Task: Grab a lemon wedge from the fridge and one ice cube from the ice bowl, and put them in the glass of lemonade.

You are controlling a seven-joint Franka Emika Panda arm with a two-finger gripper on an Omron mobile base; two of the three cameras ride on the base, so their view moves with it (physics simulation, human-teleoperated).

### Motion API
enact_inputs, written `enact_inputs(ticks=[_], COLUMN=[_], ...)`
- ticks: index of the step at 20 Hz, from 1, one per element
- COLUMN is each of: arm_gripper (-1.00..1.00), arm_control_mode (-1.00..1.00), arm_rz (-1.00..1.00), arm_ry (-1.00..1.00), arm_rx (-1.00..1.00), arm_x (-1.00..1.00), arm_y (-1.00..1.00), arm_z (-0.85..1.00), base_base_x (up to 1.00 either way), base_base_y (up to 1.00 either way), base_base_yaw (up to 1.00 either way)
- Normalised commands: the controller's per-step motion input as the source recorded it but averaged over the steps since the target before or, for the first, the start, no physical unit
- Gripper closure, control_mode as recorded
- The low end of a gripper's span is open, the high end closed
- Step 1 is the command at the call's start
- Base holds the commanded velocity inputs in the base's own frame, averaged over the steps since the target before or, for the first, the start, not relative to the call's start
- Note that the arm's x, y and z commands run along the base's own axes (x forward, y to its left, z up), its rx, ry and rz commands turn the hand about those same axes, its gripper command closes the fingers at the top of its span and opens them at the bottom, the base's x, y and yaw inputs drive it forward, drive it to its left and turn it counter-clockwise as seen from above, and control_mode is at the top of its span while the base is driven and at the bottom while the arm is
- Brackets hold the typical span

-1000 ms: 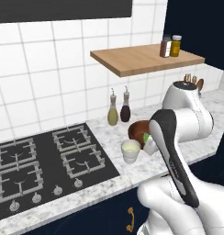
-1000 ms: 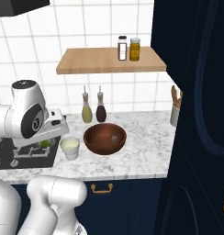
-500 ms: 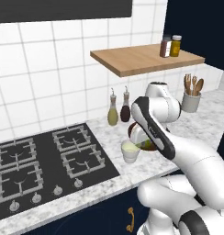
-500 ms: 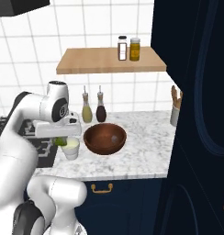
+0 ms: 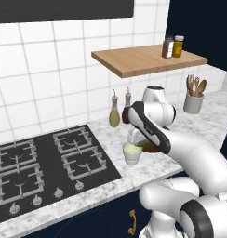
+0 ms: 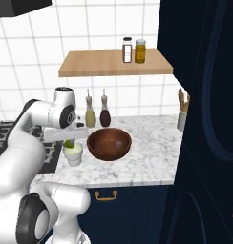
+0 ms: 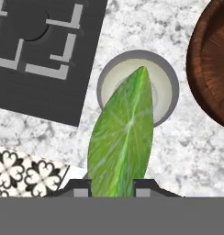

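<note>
I held the lemon wedge (image 7: 121, 137) pinched between my two fingertips (image 7: 73, 187), its green flesh facing the camera and its tip overlapping the mouth of the glass of lemonade (image 7: 165, 87) below. The cup stood on the marble counter (image 7: 187, 151), between the dark stove (image 7: 45, 59) and the ice bowl (image 7: 210, 59). A patterned floor tile (image 7: 26, 172) showed past the counter's edge.

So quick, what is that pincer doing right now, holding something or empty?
Pincer: closed on the green lemon wedge, held right above the glass of lemonade.
</note>
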Motion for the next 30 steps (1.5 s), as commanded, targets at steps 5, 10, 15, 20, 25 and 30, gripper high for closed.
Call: enact_inputs(ticks=[5,10,15,20,25,30], arm_gripper=[1.0,1.0,1.0,1.0,1.0,1.0], arm_control_mode=[-1.0,-1.0,-1.0,-1.0,-1.0,-1.0], arm_rz=[0.0,0.0,0.0,0.0,0.0,0.02], arm_ry=[-0.04,-0.01,0.0,0.0,-0.02,-0.12], arm_rx=[0.0,0.0,0.0,0.0,0.0,0.0], arm_x=[0.6,0.27,0.28,0.11,-0.15,-0.25], arm_y=[0.01,0.0,0.0,0.0,0.02,0.05], arm_z=[-0.19,-0.03,0.0,0.0,0.0,0.0], base_base_x=[0.0,0.0,0.0,0.0,0.0,0.0], base_base_y=[0.0,0.0,0.0,0.0,0.0,0.0], base_base_yaw=[0.0,0.0,0.0,0.0,0.0,0.0])
